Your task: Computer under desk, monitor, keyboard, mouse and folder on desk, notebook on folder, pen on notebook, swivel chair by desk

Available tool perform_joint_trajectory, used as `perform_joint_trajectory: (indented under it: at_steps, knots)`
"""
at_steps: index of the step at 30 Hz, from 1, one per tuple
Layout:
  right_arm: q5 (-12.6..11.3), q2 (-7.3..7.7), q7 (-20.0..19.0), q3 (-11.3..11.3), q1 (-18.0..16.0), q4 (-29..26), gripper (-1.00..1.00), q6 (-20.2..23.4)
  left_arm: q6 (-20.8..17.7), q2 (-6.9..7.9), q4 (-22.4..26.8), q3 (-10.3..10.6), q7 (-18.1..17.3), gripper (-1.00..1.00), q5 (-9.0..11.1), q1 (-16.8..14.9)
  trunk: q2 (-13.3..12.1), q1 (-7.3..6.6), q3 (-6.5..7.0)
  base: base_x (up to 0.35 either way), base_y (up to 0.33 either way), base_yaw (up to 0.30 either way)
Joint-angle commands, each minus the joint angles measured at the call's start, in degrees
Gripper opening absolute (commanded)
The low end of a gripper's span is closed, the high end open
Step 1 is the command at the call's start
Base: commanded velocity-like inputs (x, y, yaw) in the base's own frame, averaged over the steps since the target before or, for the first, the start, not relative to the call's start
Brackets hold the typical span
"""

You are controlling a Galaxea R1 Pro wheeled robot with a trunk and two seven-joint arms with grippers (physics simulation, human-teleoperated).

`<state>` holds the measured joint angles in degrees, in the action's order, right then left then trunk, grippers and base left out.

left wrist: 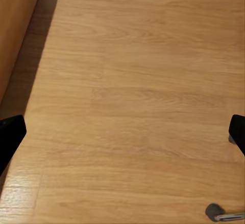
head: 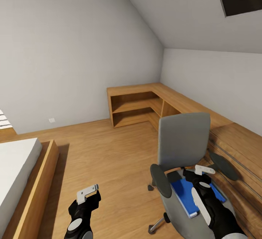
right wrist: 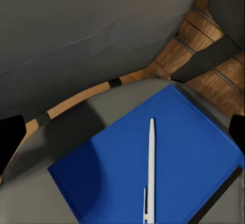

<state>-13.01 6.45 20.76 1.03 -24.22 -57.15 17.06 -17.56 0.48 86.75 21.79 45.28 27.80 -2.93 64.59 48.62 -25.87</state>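
My right gripper (head: 203, 169) hangs over the seat of the swivel chair (head: 183, 137), above the folder (head: 183, 193). In the right wrist view my two dark fingertips (right wrist: 10, 137) sit at opposite edges of the picture, spread wide, nothing between them but air.

Folder (right wrist: 168, 157) lies flat on the grey seat, bright blue, turned at an angle to the seat edge. Pen (right wrist: 150, 168), thin and white, lies on top of the folder, roughly along its middle. Chair back rises just behind the folder; a black armrest (right wrist: 214, 35) sticks out to one side over wooden boards.

My left gripper (head: 87, 192) hovers low over the wooden floor (left wrist: 132, 96), well apart from the chair. In the left wrist view its dark fingertips (left wrist: 9, 134) also stand at both picture edges, spread, holding nothing. A chair caster (left wrist: 214, 211) shows near one corner there.

Head view: chair stands just beside a long low wooden bench (head: 233, 141) along the right wall, which joins a wooden corner shelf unit (head: 136, 104). Bed (head: 18, 166) with wooden frame at far left. Chair's metal base leg and caster (head: 156, 228) under the seat.
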Motion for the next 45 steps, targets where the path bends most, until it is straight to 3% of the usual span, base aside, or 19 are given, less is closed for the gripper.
perform_joint_trajectory:
  at_steps: [1,5,7,10,23,33,37,45]
  knots:
    - [-0.52,1.23,0.26,0.11,-1.86,3.52,1.0,-0.05,-0.27,0.05,0.12,0.11,0.47,1.0,0.27,-0.06,0.04,0.01,-0.06,0.018,-0.005,0.0]
    - [-0.59,1.94,0.16,0.11,-4.46,8.8,1.0,-0.58,-0.28,0.05,0.76,0.15,0.46,1.0,0.34,-0.06,0.04,0.01,-0.06,0.009,-0.002,0.0]
    - [-0.61,2.54,0.08,0.11,-7.51,15.1,1.0,-3.12,-0.28,0.05,1.79,0.22,0.44,1.0,0.39,-0.06,0.04,0.01,-0.06,0.002,-0.001,0.0]
    - [-0.68,3.15,-0.08,0.11,-9.26,19.06,1.0,-4.76,-0.28,0.05,2.23,0.29,0.43,1.0,0.4,-0.06,0.04,0.01,-0.06,0.001,0.0,0.0]
    - [-0.48,4.23,-3.51,0.11,-16.85,36.54,1.0,-12.34,-0.26,0.05,2.8,0.36,0.43,1.0,0.41,-0.06,5.26,2.86,-2.4,0.0,0.0,0.0]
    - [-0.78,4.29,-3.84,0.11,-18.66,39.85,1.0,-12.25,-0.28,0.03,2.78,0.36,0.43,1.0,0.41,-0.06,9.27,5.06,-4.19,0.0,0.0,0.0]
    - [-1.0,4.29,-3.97,0.11,-18.78,39.77,1.0,-9.65,-0.28,0.03,2.78,0.36,0.43,1.0,0.41,-0.06,10.87,5.94,-4.91,0.0,0.0,0.0]
    - [-1.1,4.28,-4.22,0.09,-18.89,36.4,1.0,-0.03,-0.28,0.03,2.72,0.36,0.43,1.0,0.46,-0.06,14.08,7.7,-6.35,0.0,0.0,0.0]
